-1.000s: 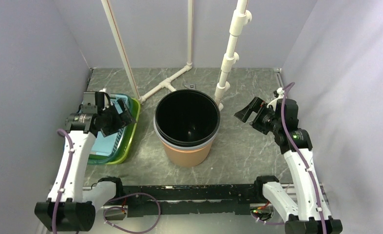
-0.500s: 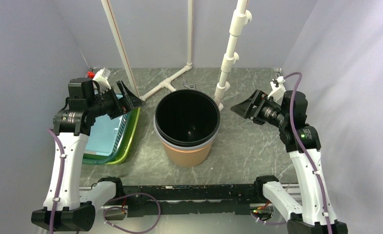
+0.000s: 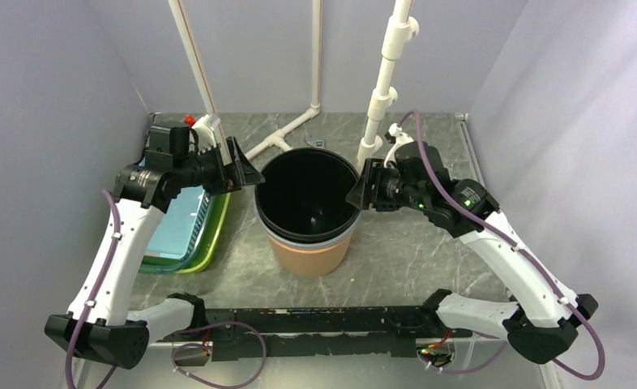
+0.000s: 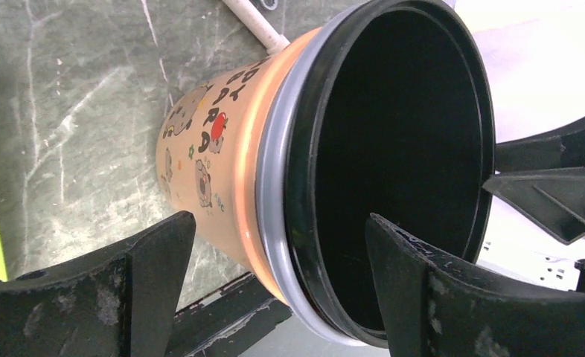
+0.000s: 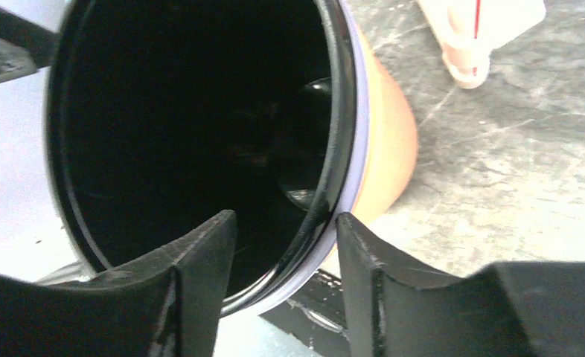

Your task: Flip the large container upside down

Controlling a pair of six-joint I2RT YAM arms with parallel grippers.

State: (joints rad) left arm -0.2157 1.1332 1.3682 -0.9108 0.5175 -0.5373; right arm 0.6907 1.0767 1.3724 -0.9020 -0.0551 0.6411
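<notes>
We find the large orange plastic container upright, mouth up, between both arms; right fingers, part open, straddle its rim; left fingers, wide open, face the opposite side

Top view is evenly lit, soft and diffuse, sharp throughout, with a faint shadow under the container and its black inside unreadable. Left wrist view blows out white at upper right, and the left gripper fingers are soft along the bottom. Right wrist view is overexposed at the left edge, with the right gripper fingers blurred at the bottom.
</notes>
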